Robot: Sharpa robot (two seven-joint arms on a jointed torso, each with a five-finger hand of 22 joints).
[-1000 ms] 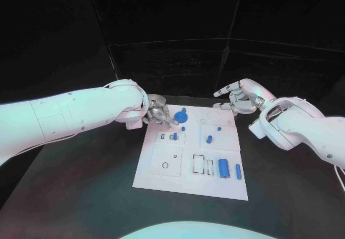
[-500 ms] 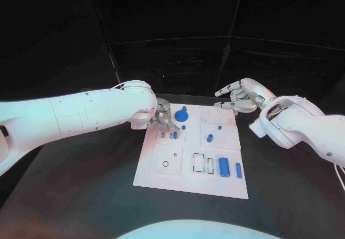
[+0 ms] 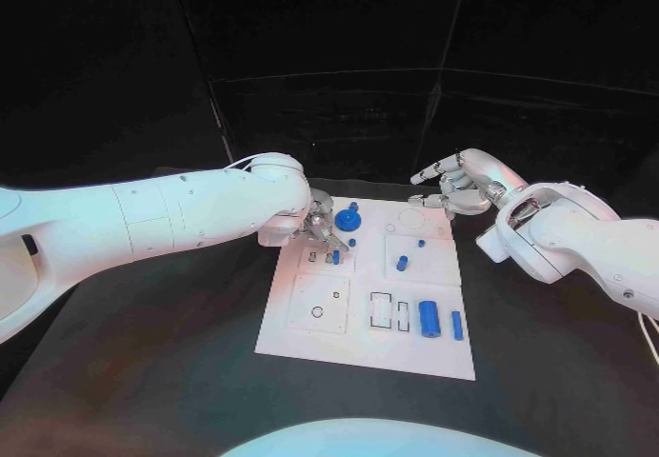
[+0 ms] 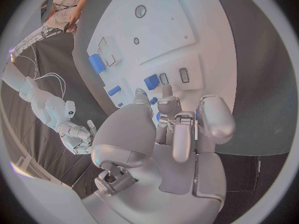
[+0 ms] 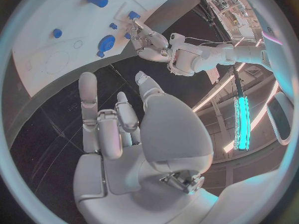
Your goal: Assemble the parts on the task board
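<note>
The white task board (image 3: 370, 352) lies in the middle of the black table. My left hand (image 3: 319, 228) hangs over its far left part, fingertips pointing down beside a small blue block (image 3: 334, 256). In the left wrist view the fingers (image 4: 167, 90) stand apart just short of that block (image 4: 151, 81), with nothing plainly between them. A blue gear-like disc (image 3: 348, 221) sits just right of the hand. My right hand (image 3: 460, 186) hovers with fingers spread over the board's far right corner, holding nothing. A blue cylinder (image 3: 429, 319) and a slim blue bar (image 3: 456, 326) lie near the board's front right.
More small blue pieces (image 3: 401, 264) stand in the board's middle, next to empty rectangular slots (image 3: 379, 310) and a round hole (image 3: 317, 311). The right wrist view looks down on the disc (image 5: 106, 44), the board (image 5: 44, 40) and my left hand (image 5: 152, 45). Black table surrounds the board.
My left hand has slid from beside the blue disc along the board toward the small blue block, fingertips lowering. My right hand has hardly moved.
</note>
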